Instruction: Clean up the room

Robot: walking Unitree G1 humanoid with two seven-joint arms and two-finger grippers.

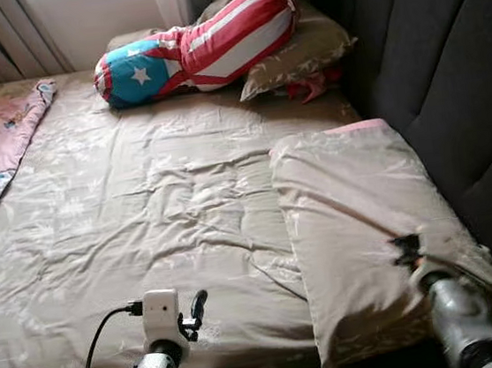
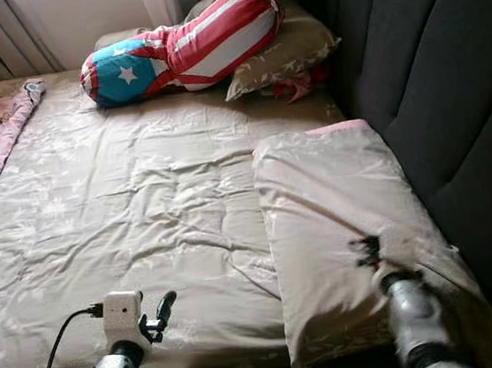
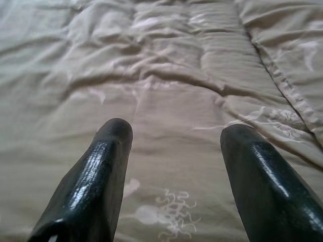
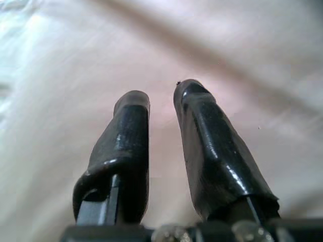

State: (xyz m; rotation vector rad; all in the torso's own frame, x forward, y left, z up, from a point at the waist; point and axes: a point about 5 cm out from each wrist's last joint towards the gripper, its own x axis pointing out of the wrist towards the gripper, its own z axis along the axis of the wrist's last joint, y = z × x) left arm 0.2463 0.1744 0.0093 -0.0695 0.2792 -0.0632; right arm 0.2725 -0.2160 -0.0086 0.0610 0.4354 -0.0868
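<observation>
The right gripper [image 4: 161,96], fingers partly open, is at the pillow [image 1: 355,207] beside the headboard [image 1: 446,63]; straightening it comes next, probably.

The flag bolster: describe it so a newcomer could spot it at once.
Start at the dark padded headboard and follow the bed to its far end. The flag bolster leans there on a beige pillow, the one cushion with red-white stripes and a white star on blue.
</observation>
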